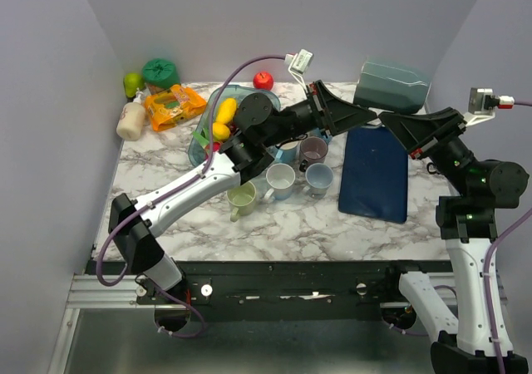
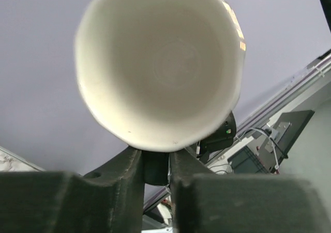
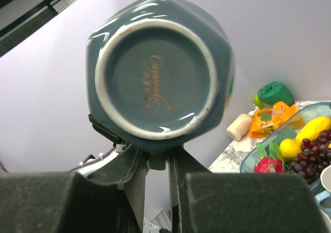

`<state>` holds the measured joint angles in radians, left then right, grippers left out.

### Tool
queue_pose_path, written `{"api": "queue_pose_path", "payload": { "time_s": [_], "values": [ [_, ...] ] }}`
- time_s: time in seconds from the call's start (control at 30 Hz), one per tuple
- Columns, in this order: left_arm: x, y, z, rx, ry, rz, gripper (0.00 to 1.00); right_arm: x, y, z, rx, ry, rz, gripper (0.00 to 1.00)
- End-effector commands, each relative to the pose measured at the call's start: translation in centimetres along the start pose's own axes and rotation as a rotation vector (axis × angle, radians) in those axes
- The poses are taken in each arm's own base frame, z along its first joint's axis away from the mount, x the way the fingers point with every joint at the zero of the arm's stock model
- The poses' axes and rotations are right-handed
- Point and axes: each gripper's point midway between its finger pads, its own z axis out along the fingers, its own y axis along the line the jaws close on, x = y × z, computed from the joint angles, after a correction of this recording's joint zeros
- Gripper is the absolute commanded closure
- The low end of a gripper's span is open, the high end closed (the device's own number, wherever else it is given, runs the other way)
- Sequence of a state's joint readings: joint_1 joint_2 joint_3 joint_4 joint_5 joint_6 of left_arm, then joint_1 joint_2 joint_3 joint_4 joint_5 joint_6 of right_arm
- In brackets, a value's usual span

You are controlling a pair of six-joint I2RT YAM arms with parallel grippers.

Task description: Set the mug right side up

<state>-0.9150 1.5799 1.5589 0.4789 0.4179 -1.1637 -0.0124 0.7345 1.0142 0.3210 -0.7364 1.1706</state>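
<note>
The mug (image 3: pixel 158 72) is off the table (image 1: pixel 274 224), held on its side in the air at the upper right of the overhead view, over the far end of the dark blue board (image 1: pixel 374 174). Its teal base fills the right wrist view and its white inside fills the left wrist view, so the mouth faces the left arm. Both hands are on it. The left gripper (image 2: pixel 156 166) is pinched on a dark stub under the rim, which I take to be the handle. The right gripper (image 3: pixel 158 163) is clamped on that handle from the base side.

I read this as a hand-over. I would confirm one grip is firm before the other lets go (two hands on one small handle leave little room). Then I would roll the holding wrist until the mouth faces up and lower it onto bare marble.

Count:
- One mug in the air.
- At least five upright on the table: green mug (image 1: pixel 242 198), white mug (image 1: pixel 280 177), pale blue mug (image 1: pixel 319 177), purplish mug (image 1: pixel 313 150), light blue mug partly hidden by the arm.
- One board.
- One fruit bowl (image 1: pixel 197 144).
- One red apple (image 1: pixel 263 80).
- One orange packet (image 1: pixel 173 106).
- One cream bottle (image 1: pixel 130 120).
</note>
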Motion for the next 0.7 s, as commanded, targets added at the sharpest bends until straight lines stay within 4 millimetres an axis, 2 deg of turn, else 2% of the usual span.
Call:
{"api": "queue_pose_path", "payload": {
  "time_s": [0.0, 0.03, 0.1, 0.13, 0.17, 0.2, 0.23, 0.3, 0.33, 0.37, 0.4, 0.43, 0.5, 0.53, 0.57, 0.6, 0.63, 0.67],
  "values": [
    [-0.6, -2.8, 0.7, 0.084, -0.036, 0.008, 0.87, 1.1, 1.1, -0.5, -0.048, 0.050, -0.046, 0.99],
    [-0.8, -3.0, 0.6, 0.082, -0.040, 0.015, 1.00, 1.2, 1.0, -0.5, -0.043, 0.054, -0.058, 0.99],
    [-0.8, -2.2, 0.6, 0.050, -0.050, 0.037, 1.00, 1.4, 0.5, -0.6, -0.013, 0.065, -0.051, 0.99],
    [-1.0, -2.5, 0.4, 0.046, -0.055, 0.050, 1.00, 1.4, 0.1, -0.6, 0.002, 0.068, -0.076, 0.99],
    [-1.0, -1.8, 0.3, 0.021, -0.062, 0.080, 1.00, 1.8, -1.0, -0.8, 0.057, 0.084, -0.050, 0.96],
    [-0.8, -1.1, 0.1, -0.016, -0.055, 0.089, 1.00, 1.7, -1.7, -0.8, 0.093, 0.079, -0.049, 0.89],
    [-1.0, -1.3, -0.3, -0.032, -0.057, 0.114, 1.00, 1.7, -2.0, -0.8, 0.113, 0.086, -0.072, 0.69],
    [-0.8, 0.7, -1.1, -0.126, -0.051, 0.182, 1.00, 2.2, -3.6, -1.2, 0.192, 0.101, -0.045, 0.49],
    [-1.2, 0.2, -1.8, -0.145, -0.062, 0.214, 1.00, 2.1, -3.8, -1.4, 0.211, 0.102, -0.074, 0.33],
    [-1.2, 0.7, -2.3, -0.175, -0.063, 0.238, 1.00, 2.5, -4.4, -1.9, 0.252, 0.112, -0.064, 0.28],
    [-1.2, 1.9, -3.0, -0.243, -0.054, 0.292, 1.00, 2.4, -4.9, -2.1, 0.284, 0.100, -0.078, 0.27],
    [-1.7, 1.6, -3.7, -0.268, -0.061, 0.322, 1.00, 2.4, -5.3, -2.4, 0.306, 0.104, -0.114, 0.23],
    [-1.2, 3.0, -5.0, -0.356, -0.023, 0.370, 1.00, 2.7, -6.0, -3.3, 0.376, 0.124, -0.118, 0.20],
    [-1.7, 3.1, -5.9, -0.393, -0.029, 0.428, 1.00, 2.8, -6.3, -3.6, 0.398, 0.137, -0.149, 0.19],
    [-1.5, 3.7, -6.5, -0.428, -0.011, 0.448, 1.00, 3.5, -7.0, -4.3, 0.447, 0.170, -0.126, 0.19],
    [-0.8, 4.9, -7.6, -0.491, 0.031, 0.455, 1.00, 3.2, -7.0, -4.5, 0.471, 0.172, -0.135, 0.18],
    [-1.2, 5.2, -8.6, -0.537, 0.033, 0.504, 1.00, 2.9, -7.7, -4.9, 0.519, 0.165, -0.154, 0.18],
    [-0.9, 6.1, -9.5, -0.583, 0.052, 0.523, 1.00, 3.5, -8.5, -5.8, 0.582, 0.185, -0.132, 0.18]
  ]
}}
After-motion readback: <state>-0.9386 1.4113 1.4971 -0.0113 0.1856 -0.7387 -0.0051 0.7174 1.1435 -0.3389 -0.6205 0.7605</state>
